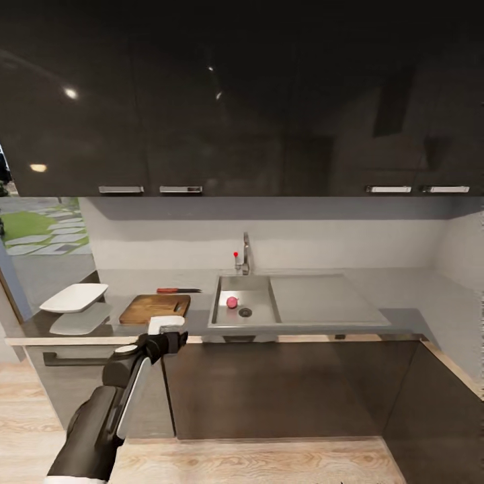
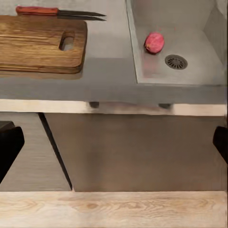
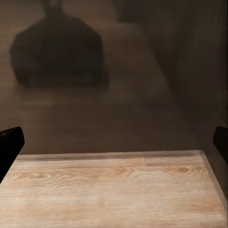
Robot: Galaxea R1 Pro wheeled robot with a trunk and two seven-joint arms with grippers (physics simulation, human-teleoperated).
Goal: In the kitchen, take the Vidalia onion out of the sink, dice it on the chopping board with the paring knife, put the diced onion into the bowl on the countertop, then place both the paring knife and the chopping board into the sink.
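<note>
From the head camera I see the countertop running below dark wall cabinets. The sink sits near centre, and the Vidalia onion rests on the basin floor, just beside the drain at roughly 10 o'clock from it. The chopping board lies flat at 9 o'clock from the sink. The paring knife lies on the counter between 1 and 2 o'clock from the board, apart from it. The bowl stands at 9 o'clock from the board.

My left gripper hangs in front of the counter edge, fingers spread wide, holding nothing. My right gripper faces the wood floor, likewise spread wide and empty.
</note>
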